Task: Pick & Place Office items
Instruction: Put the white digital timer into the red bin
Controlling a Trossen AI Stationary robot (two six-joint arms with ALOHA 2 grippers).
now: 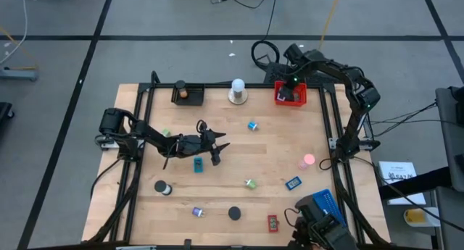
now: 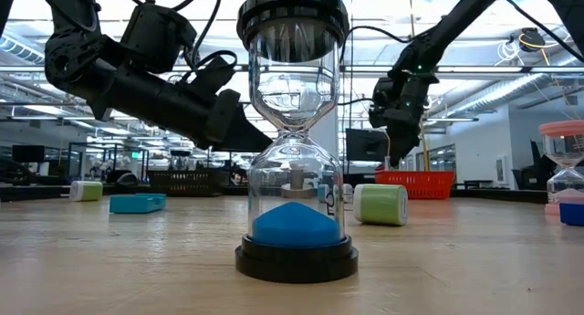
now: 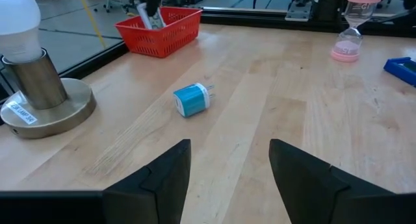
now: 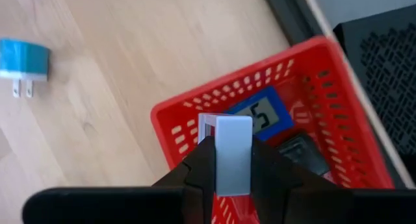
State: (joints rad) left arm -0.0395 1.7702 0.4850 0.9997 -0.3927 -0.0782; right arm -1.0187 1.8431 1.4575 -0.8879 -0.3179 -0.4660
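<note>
Right gripper (image 4: 232, 160), closed on a pale blue block (image 4: 233, 152), hangs above the red tray (image 4: 195, 113), evidently to drop it in, while the left gripper (image 1: 210, 143), open and empty, waits mid-table beside a blue item (image 1: 198, 164).

Blue-sand hourglass (image 2: 294, 141) centred near the front edge of the desk (image 2: 137, 260); green charger (image 2: 380, 204) at three o'clock of it, teal block (image 2: 138, 203) at nine.

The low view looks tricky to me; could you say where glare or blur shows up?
Low view: ceiling lights glare on the hourglass, and the red basket behind is soft. Right wrist view: the grey block between the right gripper's fingers is blurred.
</note>
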